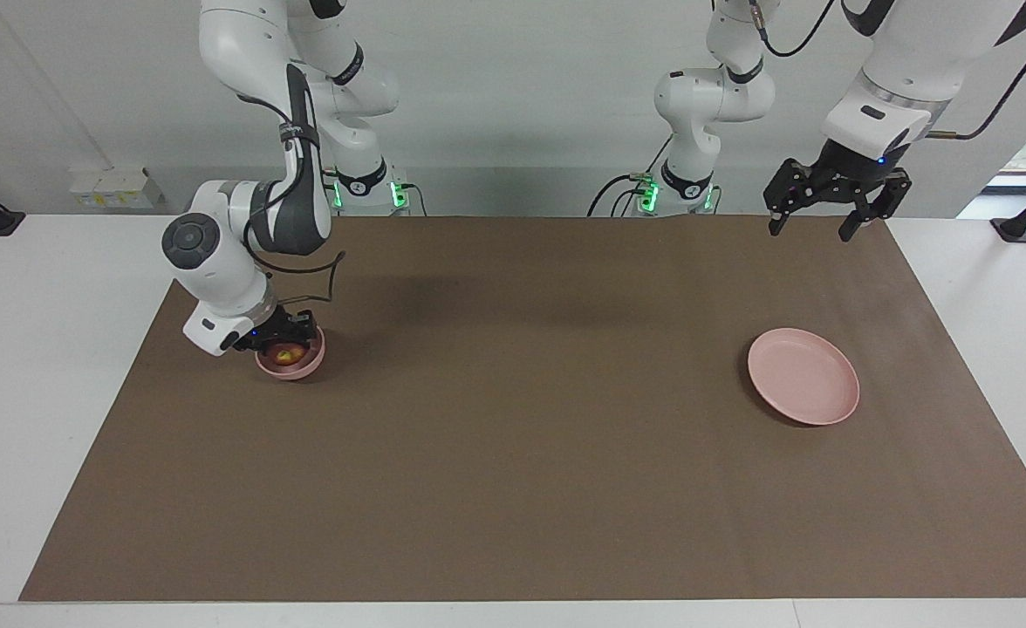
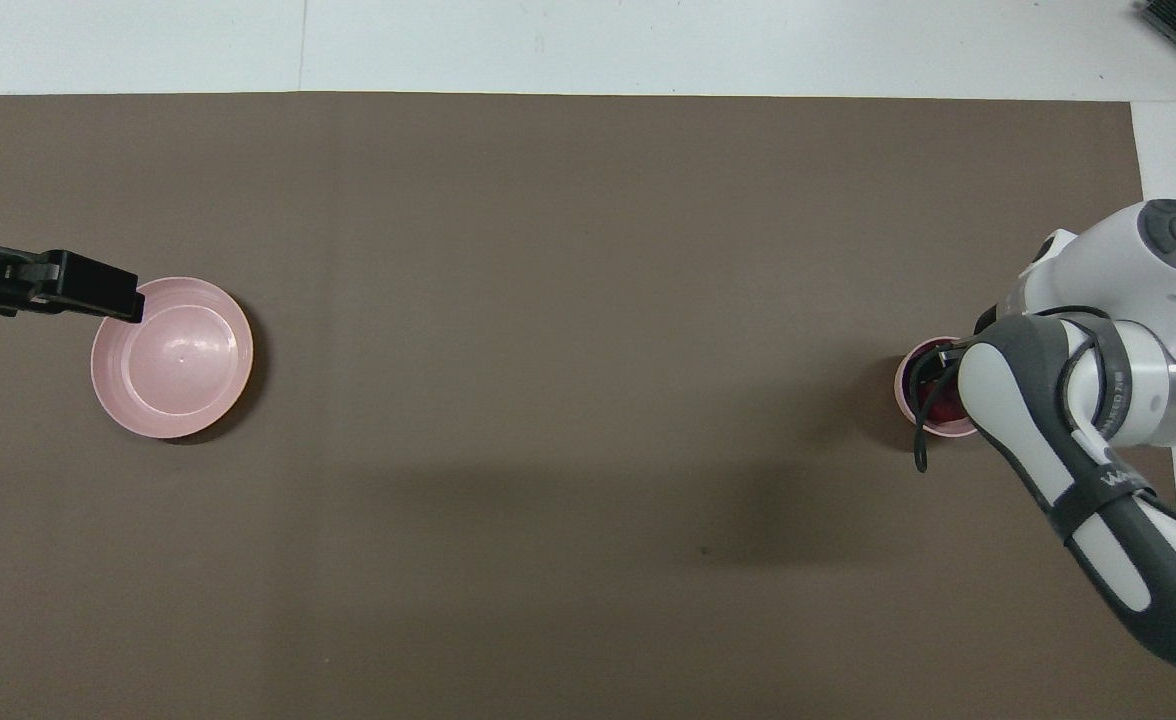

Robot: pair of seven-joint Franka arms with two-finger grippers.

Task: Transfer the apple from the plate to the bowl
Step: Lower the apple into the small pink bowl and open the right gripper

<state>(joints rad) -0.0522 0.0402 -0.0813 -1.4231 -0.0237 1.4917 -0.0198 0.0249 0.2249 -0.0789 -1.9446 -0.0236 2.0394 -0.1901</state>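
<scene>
Apple (image 1: 285,355) sits in bowl (image 1: 291,358); my right gripper (image 1: 289,335) at rim, can't tell grip; lift straight up, don't nudge bowl; left gripper (image 1: 818,220) spread, waiting

apple (image 1: 285,354): small, round, dark red w/ a yellowish patch facing up, sits inside the bowl (image 1: 297,367), low in it, only partly seen under the arm in the overhead view. bowl: small, deep, round, pale pink, upright on the brown surface, near the edge at the right arm's end, abt midway btwn the robots' edge and the edge away from them. plate (image 1: 803,376): shallow, round, pale pink, low rim, wider than the bowl, flat on the surface, nothing on it, near the edge at the left arm's end. plate & bowl well apart, abt level w/ each other.
</scene>
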